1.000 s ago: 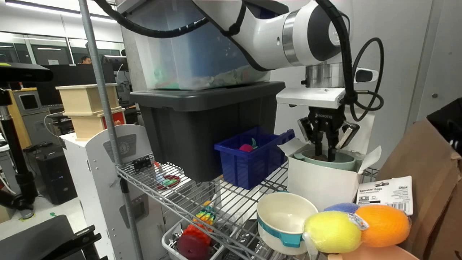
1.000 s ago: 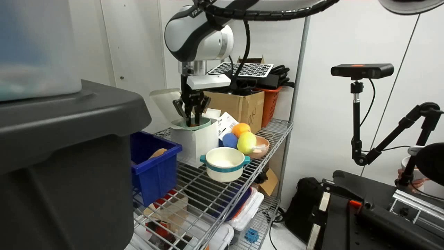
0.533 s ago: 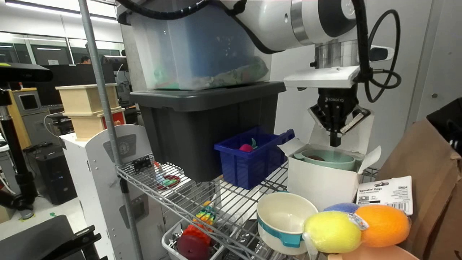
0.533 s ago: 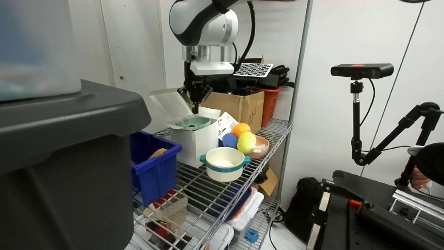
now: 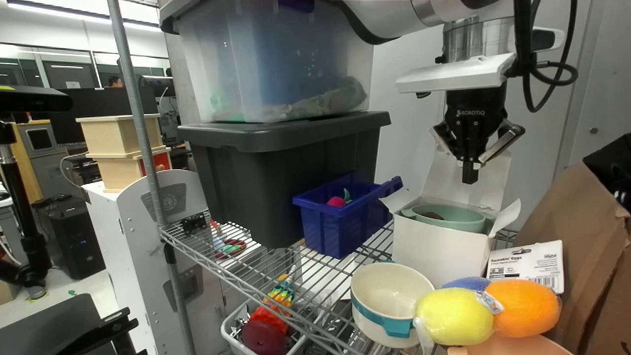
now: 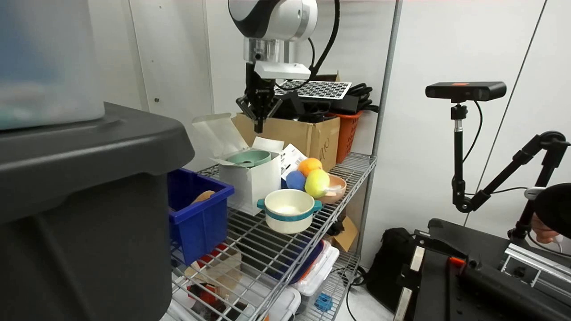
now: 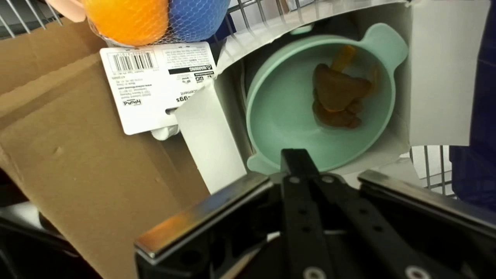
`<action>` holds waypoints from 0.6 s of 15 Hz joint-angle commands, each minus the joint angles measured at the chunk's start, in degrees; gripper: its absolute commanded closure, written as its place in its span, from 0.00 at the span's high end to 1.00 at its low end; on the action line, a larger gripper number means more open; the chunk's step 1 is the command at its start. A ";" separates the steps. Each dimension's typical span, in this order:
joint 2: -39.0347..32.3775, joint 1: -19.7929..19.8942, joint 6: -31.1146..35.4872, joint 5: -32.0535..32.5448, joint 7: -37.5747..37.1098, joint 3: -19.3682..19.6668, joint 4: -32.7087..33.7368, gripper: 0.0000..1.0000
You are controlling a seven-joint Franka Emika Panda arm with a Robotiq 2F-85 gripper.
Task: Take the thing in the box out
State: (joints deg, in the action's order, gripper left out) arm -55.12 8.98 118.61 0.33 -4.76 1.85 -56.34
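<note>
A white robot arm (image 6: 274,20) reaches down from the top of the frame in both exterior views, wrist upright, its black gripper (image 5: 470,176) pointing straight down, fingertips pressed together, above and apart from a white box (image 5: 436,249). Inside the box, a green bowl (image 7: 285,124) holds a reddish-brown lump (image 7: 341,93), at upper right in the wrist view.

The box stands on a wire shelf (image 5: 220,266) before pale wall panels (image 6: 446,49). At center in an exterior view, a blue bin (image 5: 325,231) sits near a dark gray tote (image 5: 271,182) topped by a cloudy plastic tub (image 5: 276,69).

The box is thin card, its flap (image 6: 218,133) raised; the bowl is smooth, with tab handles. At lower right, a round cream pot (image 5: 389,296) with a teal band stands beside a yellow ball (image 5: 451,318) and a netted orange ball (image 5: 525,310). Creased brown cardboard (image 7: 97,166) fills the wrist view's left side.
</note>
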 commanded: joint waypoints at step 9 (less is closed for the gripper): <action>4.96 -0.67 -0.22 -3.84 1.88 -1.38 -7.47 0.92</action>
State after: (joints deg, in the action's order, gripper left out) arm -51.44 8.51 118.61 -1.71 -4.05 0.95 -61.75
